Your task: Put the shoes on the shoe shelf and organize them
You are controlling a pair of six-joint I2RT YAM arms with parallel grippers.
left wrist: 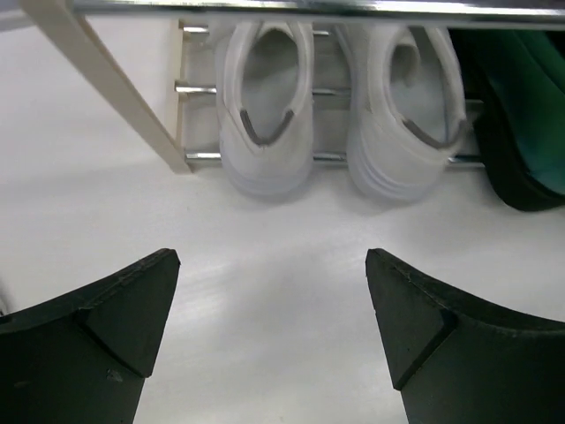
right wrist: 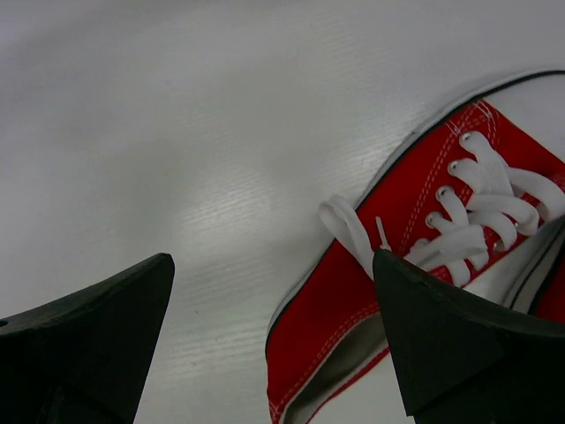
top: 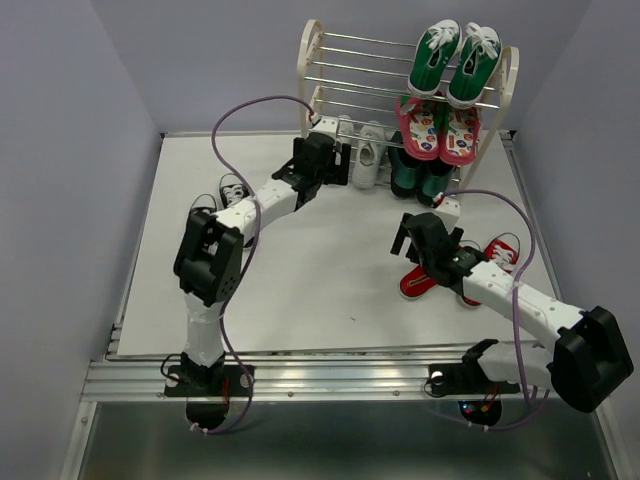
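Observation:
Two white sneakers stand side by side, heels toward me, on the bottom rods of the cream shoe shelf. My left gripper is open and empty just in front of them; in the top view the left gripper sits at the shelf's lower left. A red sneaker lies on the table under my open right gripper, whose right finger overlaps its laces. The top view shows both red sneakers by the right gripper, and the black sneakers on the table at left.
Green sneakers fill the right of the shelf's top tier, with pink patterned shoes below them and dark green boots at the bottom right. The left part of the upper tiers holds only bare rods.

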